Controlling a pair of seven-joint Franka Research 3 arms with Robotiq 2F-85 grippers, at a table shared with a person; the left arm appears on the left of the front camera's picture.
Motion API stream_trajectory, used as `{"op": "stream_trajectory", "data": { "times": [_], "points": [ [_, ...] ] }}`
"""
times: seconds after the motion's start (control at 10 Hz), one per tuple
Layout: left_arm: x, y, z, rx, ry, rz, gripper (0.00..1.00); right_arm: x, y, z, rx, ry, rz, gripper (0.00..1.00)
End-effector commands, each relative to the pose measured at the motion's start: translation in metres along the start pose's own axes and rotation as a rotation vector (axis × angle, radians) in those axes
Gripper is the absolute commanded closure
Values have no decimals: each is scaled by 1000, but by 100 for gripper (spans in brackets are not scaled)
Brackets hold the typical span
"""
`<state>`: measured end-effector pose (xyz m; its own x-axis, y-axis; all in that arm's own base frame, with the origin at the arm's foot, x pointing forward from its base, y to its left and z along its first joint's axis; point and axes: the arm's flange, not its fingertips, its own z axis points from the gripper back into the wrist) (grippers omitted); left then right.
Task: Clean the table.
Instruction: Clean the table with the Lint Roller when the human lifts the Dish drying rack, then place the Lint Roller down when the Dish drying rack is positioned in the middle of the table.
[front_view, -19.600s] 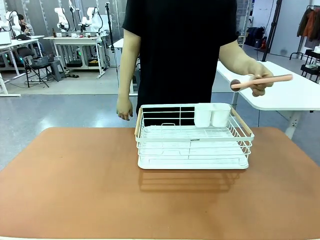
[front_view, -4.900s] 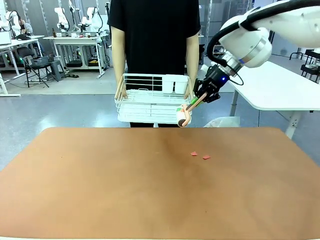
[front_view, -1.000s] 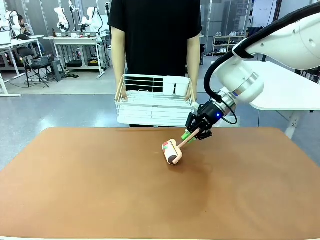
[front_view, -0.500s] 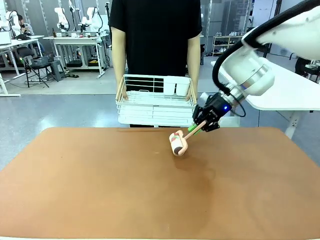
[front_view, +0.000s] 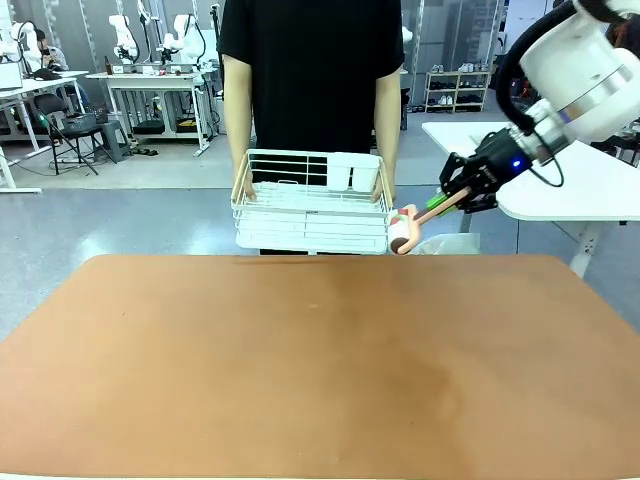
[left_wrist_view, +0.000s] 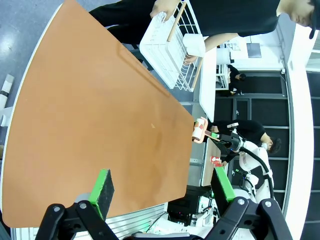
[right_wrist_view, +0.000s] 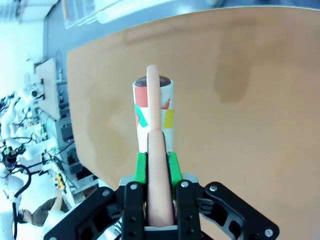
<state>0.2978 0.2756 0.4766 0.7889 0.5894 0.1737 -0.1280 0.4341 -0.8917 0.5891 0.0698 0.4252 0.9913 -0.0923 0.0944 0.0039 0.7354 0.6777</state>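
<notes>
Tabletop (front_view: 300, 370), smooth matte terracotta with rounded corners, lies in the foreground with open room across its middle; its near edge is cut off by the frame. Right end effector (front_view: 441, 203) hangs off the surface near the far right edge. It is clamped on the pink handle of a lint roller (front_view: 404, 231), whose drum overlaps a corner of the white wire rack (front_view: 310, 215). A person (front_view: 310, 70) holds the rack beyond the far edge. Left end effector (left_wrist_view: 162, 185) hangs above the tabletop, pads wide apart.

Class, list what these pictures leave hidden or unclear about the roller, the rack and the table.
Roller: right wrist view, coloured patches on its sheet, too blurred to identify.
Cups in the rack: front view, their walls hide any contents.
Table: front view, near corners cut off by the side edges.
</notes>
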Motion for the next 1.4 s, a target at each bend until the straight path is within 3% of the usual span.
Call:
{"op": "stream_trajectory", "data": {
  "times": [0.0, 0.1, 0.3, 0.5, 0.7, 0.8, 1.3],
  "points": [
    [0, 0, 4, -12, 7, -23, 0, -7, 25, 35, -281, 19, -43, 79],
    [0, 0, 4, -12, 7, -23, 0, -10, 37, 54, -414, 17, -42, 79],
    [0, 0, 4, -12, 7, -23, 0, -23, 51, 70, -543, -6, -86, 79],
    [0, 0, 4, -12, 7, -23, 0, -34, 55, 75, -709, 51, -86, 79],
    [0, 0, 4, -12, 7, -23, 0, -23, 39, 59, -695, 97, -100, 79],
    [0, 0, 4, -12, 7, -23, 0, -37, 46, 78, -692, 34, -74, 79],
    [0, 0, 4, -12, 7, -23, 0, -37, 46, 78, -692, 34, -74, 79]
  ]
}}
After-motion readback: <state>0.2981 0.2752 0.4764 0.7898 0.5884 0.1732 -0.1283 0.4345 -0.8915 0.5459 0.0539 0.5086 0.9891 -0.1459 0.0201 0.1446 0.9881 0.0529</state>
